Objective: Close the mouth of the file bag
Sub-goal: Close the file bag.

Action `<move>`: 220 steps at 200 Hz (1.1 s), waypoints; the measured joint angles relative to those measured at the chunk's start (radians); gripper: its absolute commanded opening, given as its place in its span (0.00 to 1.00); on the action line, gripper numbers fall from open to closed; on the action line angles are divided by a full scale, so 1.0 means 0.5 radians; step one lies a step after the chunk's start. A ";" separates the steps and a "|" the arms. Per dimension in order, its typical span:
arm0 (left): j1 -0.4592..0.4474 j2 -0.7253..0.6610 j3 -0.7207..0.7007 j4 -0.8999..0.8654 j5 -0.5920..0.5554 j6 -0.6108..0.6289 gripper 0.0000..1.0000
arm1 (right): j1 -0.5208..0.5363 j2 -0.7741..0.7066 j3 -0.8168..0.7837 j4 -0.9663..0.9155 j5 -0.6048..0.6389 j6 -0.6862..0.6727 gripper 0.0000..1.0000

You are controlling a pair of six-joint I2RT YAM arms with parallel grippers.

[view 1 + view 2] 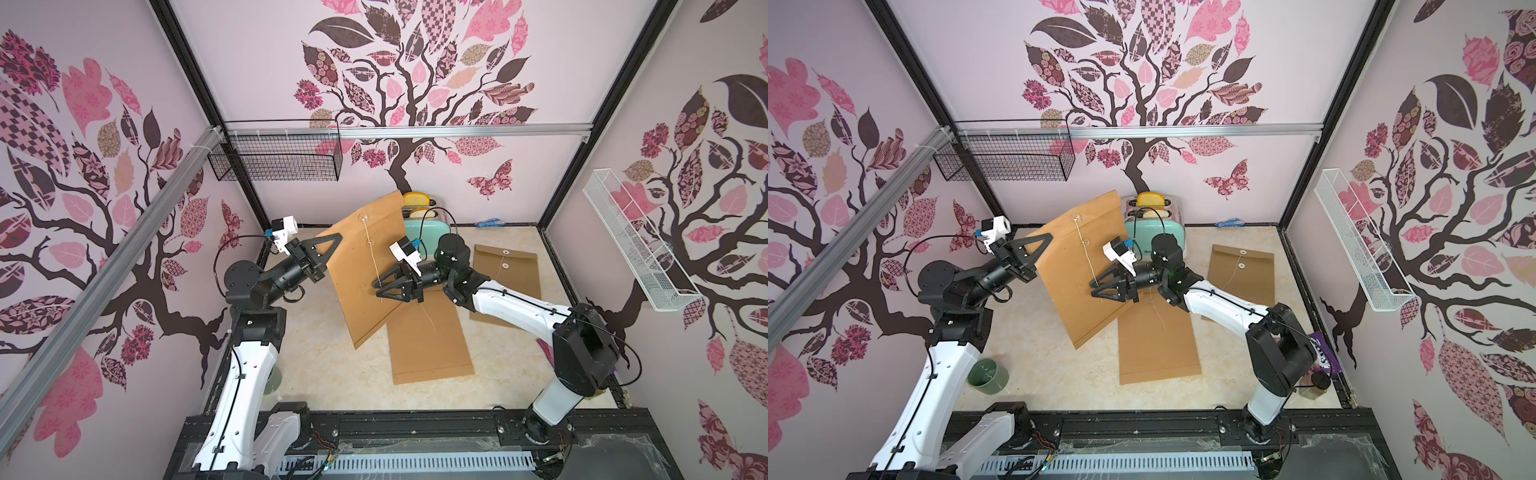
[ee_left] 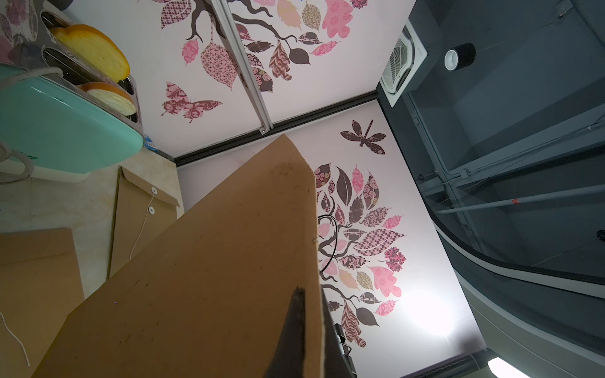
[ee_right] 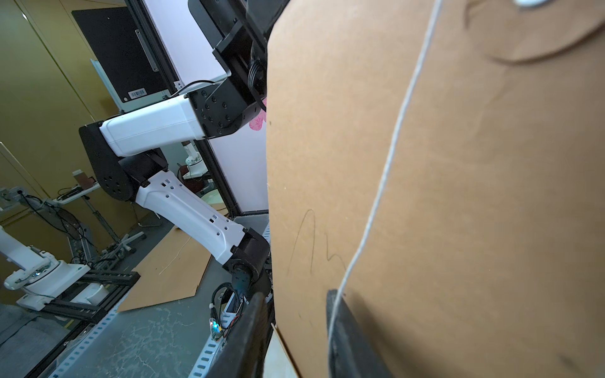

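File bag [image 1: 357, 286]: light, stiff kraft card; tilted above the tabletop [image 1: 316, 365], edge clamped in left gripper [image 1: 332, 249].
String [image 1: 371, 249]: thin, limp, likely slippery; trails against right gripper [image 1: 378, 289], jaws narrowly parted, no pinch evident. Suggested hold: string's loose length.

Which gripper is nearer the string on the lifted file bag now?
Right. The right gripper is open at the lower string; the left gripper clamps the file bag at its side edge, away from the string.
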 measured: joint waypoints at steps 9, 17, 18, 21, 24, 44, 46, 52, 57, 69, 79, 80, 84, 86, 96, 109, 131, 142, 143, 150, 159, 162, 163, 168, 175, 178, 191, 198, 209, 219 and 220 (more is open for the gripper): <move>0.000 0.000 0.005 -0.001 -0.001 0.000 0.00 | 0.000 -0.004 -0.008 0.007 0.002 0.004 0.32; 0.000 0.000 0.008 -0.001 -0.002 0.000 0.00 | 0.001 -0.008 -0.014 0.008 0.005 0.006 0.31; 0.000 0.000 0.008 -0.001 -0.002 0.000 0.00 | 0.001 -0.009 -0.014 0.008 0.005 0.006 0.31; 0.000 0.000 0.009 0.001 -0.004 0.000 0.00 | 0.001 -0.010 -0.016 0.009 0.005 0.006 0.31; 0.000 0.000 0.011 0.000 -0.004 0.000 0.00 | 0.001 -0.011 -0.020 0.012 0.005 0.006 0.31; 0.000 0.000 0.026 -0.001 -0.005 -0.001 0.00 | 0.002 -0.030 -0.068 0.028 0.014 0.005 0.31; 0.000 0.000 0.027 -0.001 -0.005 -0.001 0.00 | 0.002 -0.033 -0.076 0.029 0.014 0.005 0.31; 0.000 0.000 0.033 -0.002 -0.005 -0.001 0.00 | 0.002 -0.039 -0.093 0.030 0.014 0.005 0.31; 0.000 0.000 0.037 -0.002 -0.005 -0.001 0.00 | 0.002 -0.042 -0.107 0.032 0.015 0.005 0.30; 0.000 0.000 0.047 -0.005 -0.005 -0.001 0.00 | 0.002 -0.042 -0.127 0.033 0.019 0.005 0.27; 0.000 0.000 0.054 -0.007 -0.005 0.000 0.00 | 0.002 -0.042 -0.136 0.033 0.021 0.006 0.25; 0.000 0.000 0.054 -0.007 -0.005 0.000 0.00 | 0.002 -0.042 -0.137 0.033 0.022 0.004 0.25; 0.000 -0.001 0.055 -0.006 -0.005 0.000 0.00 | 0.002 -0.042 -0.137 0.033 0.023 0.007 0.25; 0.000 -0.001 0.056 -0.007 -0.005 -0.001 0.00 | 0.002 -0.042 -0.137 0.032 0.023 0.009 0.25; 0.000 -0.001 0.057 -0.008 -0.005 0.000 0.00 | 0.002 -0.042 -0.137 0.036 0.024 0.006 0.21; 0.000 -0.001 0.057 -0.011 -0.005 0.000 0.00 | 0.002 -0.042 -0.137 0.037 0.026 0.003 0.13; 0.000 -0.001 0.057 -0.014 -0.005 0.000 0.00 | 0.003 -0.042 -0.137 0.038 0.031 0.030 0.04; 0.000 -0.001 0.057 -0.014 -0.008 0.001 0.00 | 0.009 -0.042 -0.137 0.040 0.044 0.038 0.02; 0.000 -0.001 0.057 -0.014 -0.008 0.001 0.00 | 0.010 -0.042 -0.137 0.040 0.045 0.040 0.02; 0.000 -0.001 0.057 -0.014 -0.012 0.001 0.00 | 0.018 -0.042 -0.137 0.038 0.063 0.043 0.00; 0.000 -0.001 0.057 -0.014 -0.021 0.000 0.00 | 0.032 -0.042 -0.137 0.036 0.083 0.050 0.00; 0.000 -0.001 0.057 -0.014 -0.023 0.000 0.00 | 0.040 -0.042 -0.137 0.035 0.093 0.050 0.00; 0.000 -0.001 0.057 -0.014 -0.024 0.000 0.00 | 0.041 -0.042 -0.137 0.034 0.095 0.050 0.00; 0.000 -0.001 0.057 -0.013 -0.029 -0.004 0.00 | 0.056 -0.042 -0.137 0.031 0.109 0.050 0.00; -0.002 -0.001 0.056 -0.011 -0.036 -0.011 0.00 | 0.076 -0.042 -0.137 0.024 0.130 0.050 0.00; -0.002 -0.001 0.056 -0.010 -0.037 -0.016 0.00 | 0.089 -0.042 -0.137 0.018 0.139 0.050 0.00; -0.003 -0.001 0.047 -0.002 -0.041 -0.026 0.00 | 0.127 -0.042 -0.135 -0.004 0.169 0.049 0.00; -0.003 -0.002 0.042 -0.002 -0.040 -0.031 0.00 | 0.141 -0.040 -0.132 -0.013 0.182 0.050 0.00; -0.004 -0.003 0.031 0.000 -0.040 -0.040 0.00 | 0.159 -0.035 -0.128 -0.017 0.198 0.053 0.00; -0.004 -0.003 0.021 0.008 -0.040 -0.061 0.00 | 0.168 -0.034 -0.127 -0.020 0.214 0.058 0.00; -0.004 -0.003 0.020 0.009 -0.040 -0.065 0.00 | 0.168 -0.033 -0.127 -0.020 0.215 0.058 0.00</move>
